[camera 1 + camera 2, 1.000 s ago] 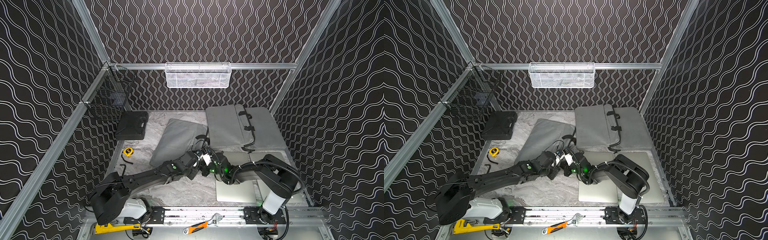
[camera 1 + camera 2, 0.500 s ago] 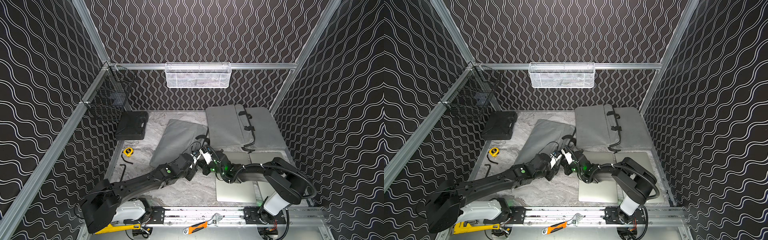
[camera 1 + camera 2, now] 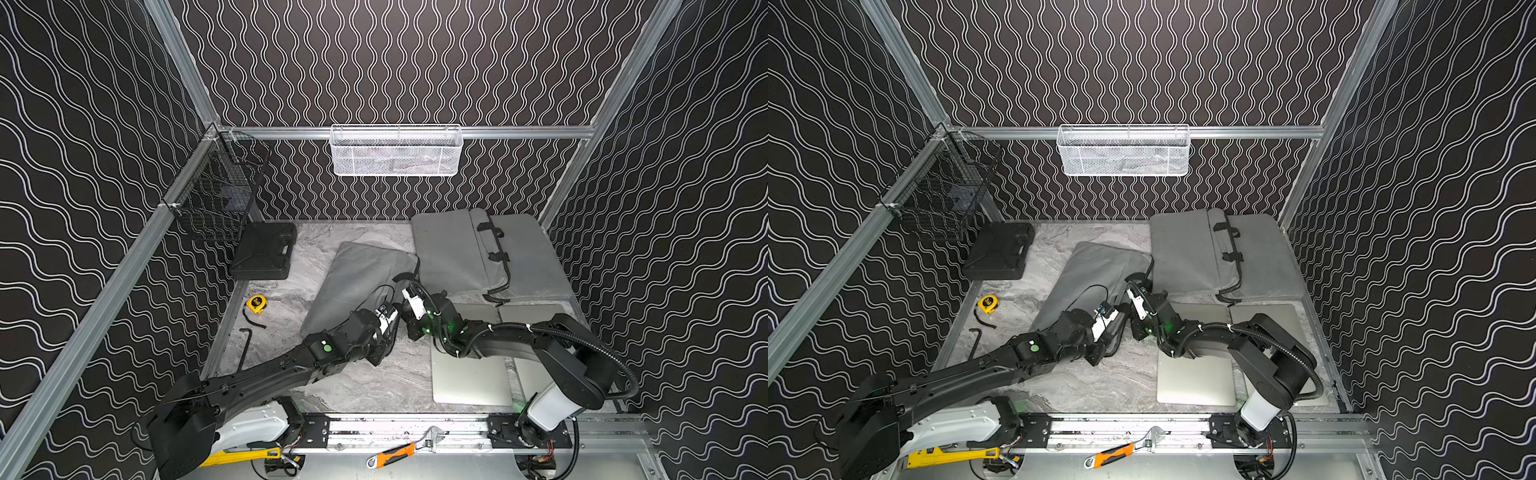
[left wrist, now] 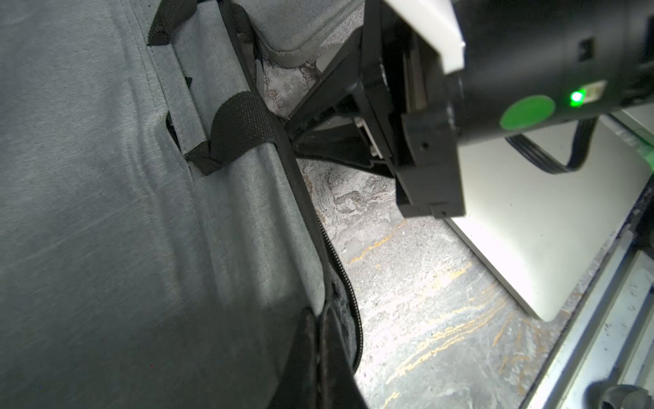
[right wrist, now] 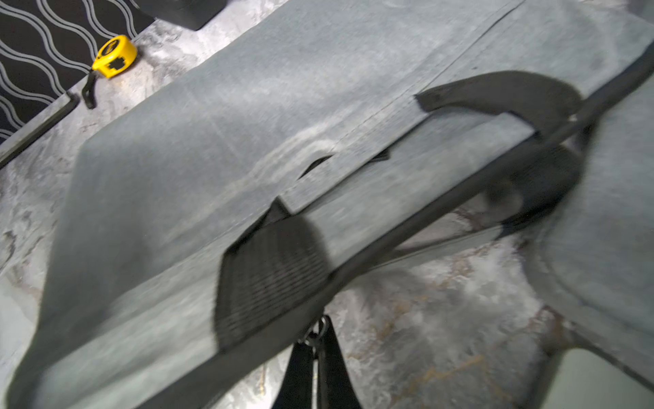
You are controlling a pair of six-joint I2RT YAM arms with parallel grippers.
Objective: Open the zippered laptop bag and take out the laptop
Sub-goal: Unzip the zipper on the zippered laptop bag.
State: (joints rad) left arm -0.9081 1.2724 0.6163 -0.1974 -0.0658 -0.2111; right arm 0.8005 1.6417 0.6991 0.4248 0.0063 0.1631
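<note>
My right arm reached further up the bag (image 3: pixel 361 282). My left gripper (image 4: pixel 318 315) pinches its edge, right gripper (image 5: pixel 316 340) grips the pull (image 5: pixel 321 323). Mid-unzip, I reckon; next, drag pull along, edge taut.

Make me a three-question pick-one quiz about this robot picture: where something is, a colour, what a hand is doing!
1. Where is the yellow tape measure? A on the marble tabletop; B inside a basket; C on a laptop.
2. What colour is the mesh basket on the back rail? A red; B white; C blue.
3. The right hand is: A wide open; B hidden; C shut.
Answers: A, it lies on bare marble; B, its wire is white; C, its fingers pinch the zip ring on the grey fabric bag.
</note>
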